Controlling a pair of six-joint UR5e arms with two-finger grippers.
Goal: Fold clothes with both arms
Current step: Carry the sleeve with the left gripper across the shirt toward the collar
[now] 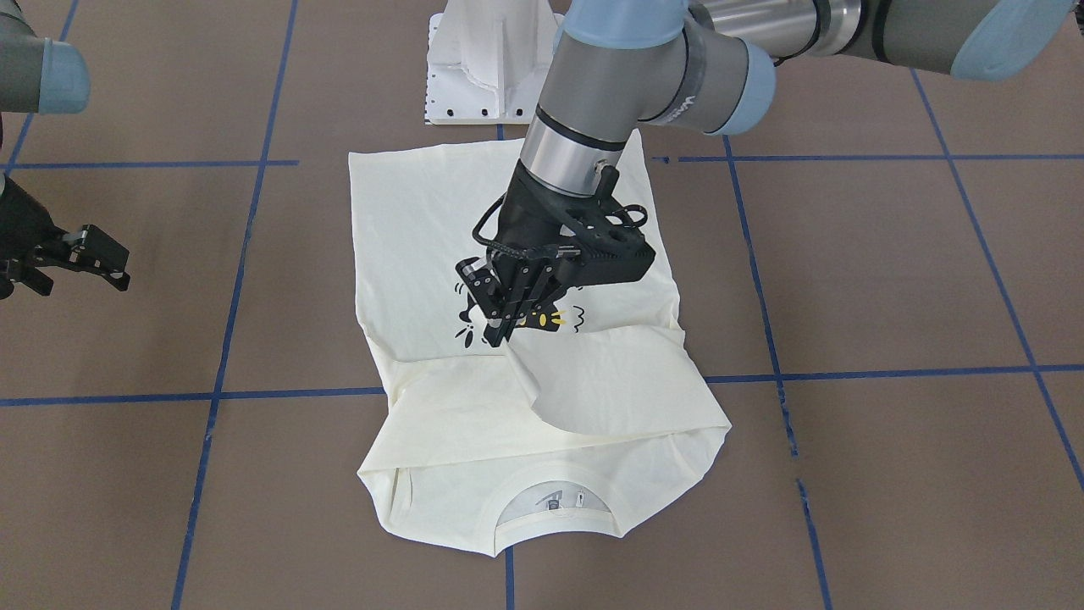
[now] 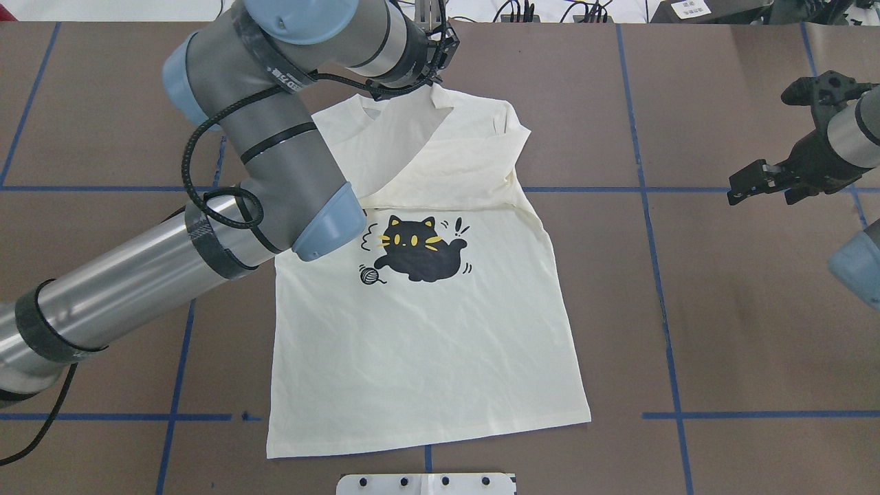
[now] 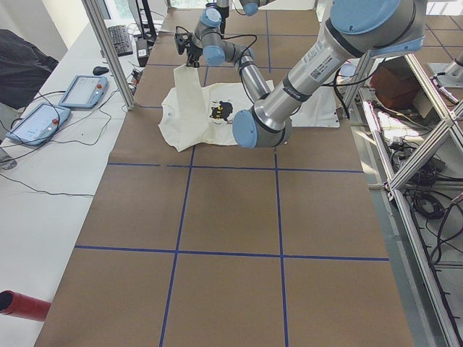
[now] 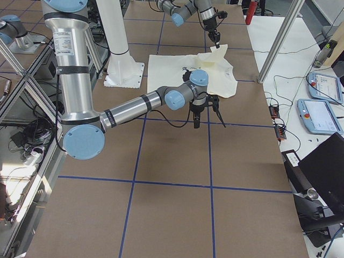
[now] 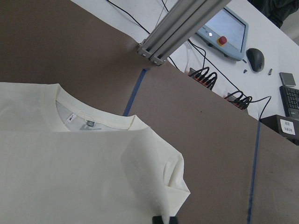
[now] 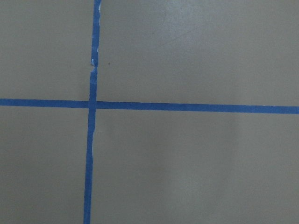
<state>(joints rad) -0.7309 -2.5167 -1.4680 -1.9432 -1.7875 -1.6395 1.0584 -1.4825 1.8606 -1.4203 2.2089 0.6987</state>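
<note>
Pinching a lifted flap of sleeve, the left gripper [image 1: 500,326] hangs over the shirt [image 2: 426,344], which lies print-up mid-table [image 1: 889,280], collar [image 1: 555,525] toward the operators' side. I'd carry the flap across low and lay it flat above the cat print [image 2: 416,247] before letting go, so the folded layer underneath doesn't bunch up. The right gripper [image 2: 760,192] sits well off to the side, fingers spread, holding nothing. The white base [image 1: 483,68] is near the hem but not really in the way.
</note>
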